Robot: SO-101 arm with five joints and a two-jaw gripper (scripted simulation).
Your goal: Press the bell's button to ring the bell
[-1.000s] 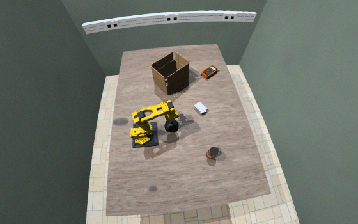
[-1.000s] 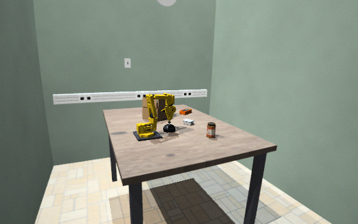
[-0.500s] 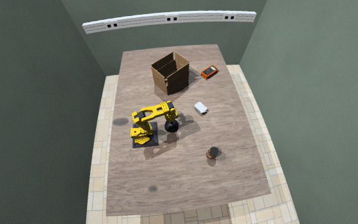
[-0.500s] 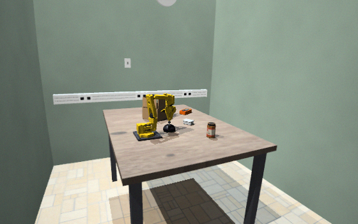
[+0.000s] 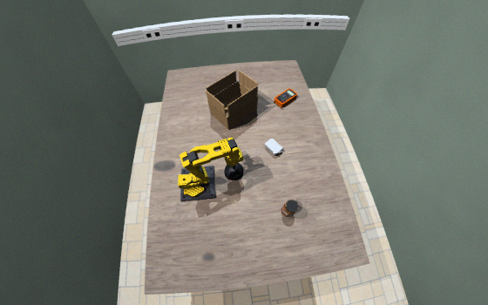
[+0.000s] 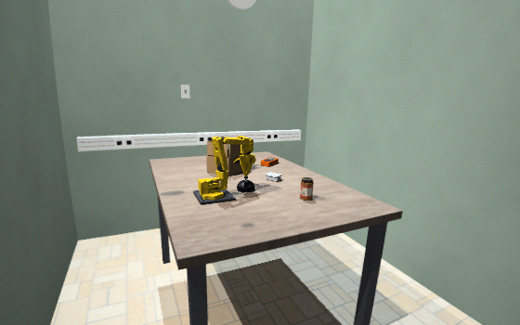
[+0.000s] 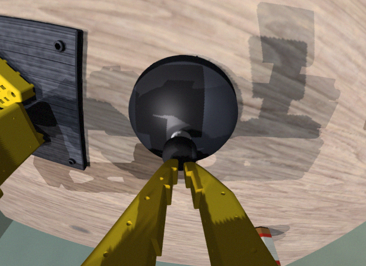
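Observation:
The black dome bell (image 7: pixel 183 106) stands upright on the wooden table just right of the arm's black base plate (image 7: pixel 50 91). Its round button (image 7: pixel 179 147) sticks up from the dome top. My yellow gripper (image 7: pixel 181 168) is shut and empty, pointing straight down, with its fingertips touching the top of the button. In the top view the bell (image 5: pixel 233 172) sits under the gripper (image 5: pixel 233 163). In the exterior view the gripper (image 6: pixel 245 175) stands on the bell (image 6: pixel 245 186). I cannot tell how far down the button is.
An open cardboard box (image 5: pixel 232 98) stands at the back of the table. An orange meter (image 5: pixel 285 97) lies to its right. A small white block (image 5: pixel 274 146) lies right of the bell. A jar (image 5: pixel 290 207) stands toward the front right.

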